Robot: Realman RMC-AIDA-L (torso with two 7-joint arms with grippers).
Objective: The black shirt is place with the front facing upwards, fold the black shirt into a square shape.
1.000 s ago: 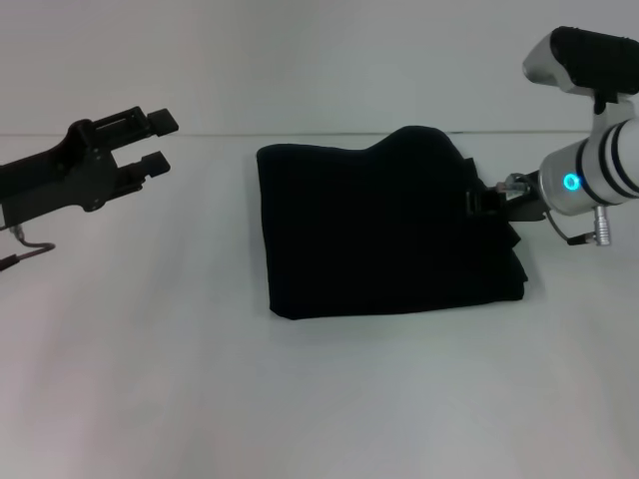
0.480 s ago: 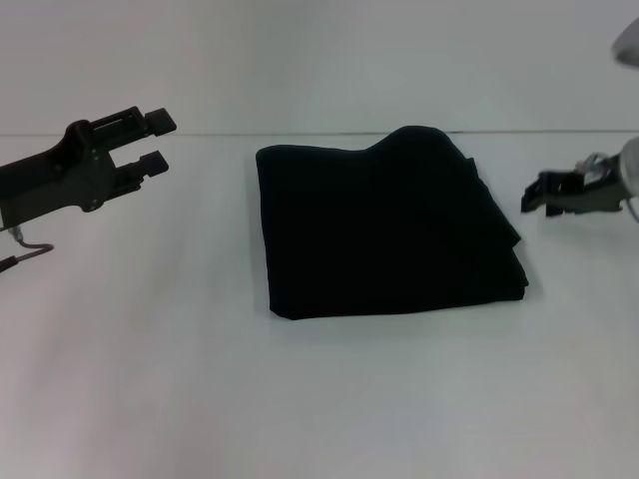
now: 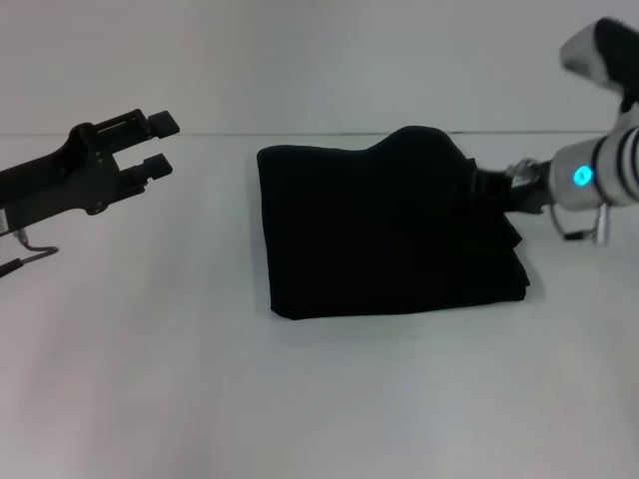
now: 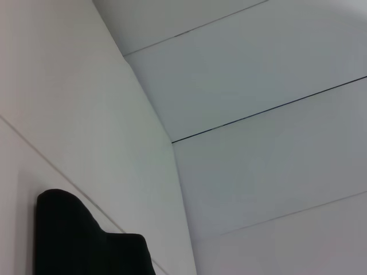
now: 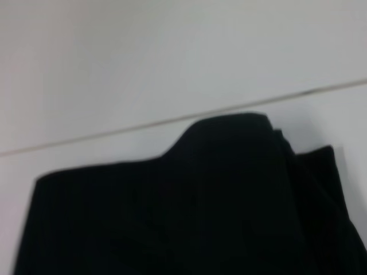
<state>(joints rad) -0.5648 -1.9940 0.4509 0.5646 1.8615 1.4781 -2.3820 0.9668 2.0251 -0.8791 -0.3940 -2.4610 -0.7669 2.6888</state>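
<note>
The black shirt point(image 3: 384, 230) lay folded into a roughly square bundle on the white table point(image 3: 319, 399), near the middle and toward the far edge. Its near and left edges ran straight; the far edge rose in a rounded hump toward the right corner, where several layers stacked unevenly. No lettering or label showed on the upturned surface, which was plain black. In the right wrist view the shirt point(image 5: 183, 206) filled the lower part of the picture, with the same hump and stepped layers at 1 side. In the left wrist view only a dark lobed corner of the shirt point(image 4: 74, 240) appeared low against the table and wall.

The right gripper point(image 3: 489, 190) was at the shirt's right edge, just below the hump, its dark tip merging with the fabric; whether its fingers were parted or pinching cloth could not be told. Behind it the white wrist carried a lit blue ring.

The left gripper point(image 3: 155, 143) hovered well to the left of the shirt, clear of it, its 2 fingers parted with nothing between them.

No containers were on the table.
</note>
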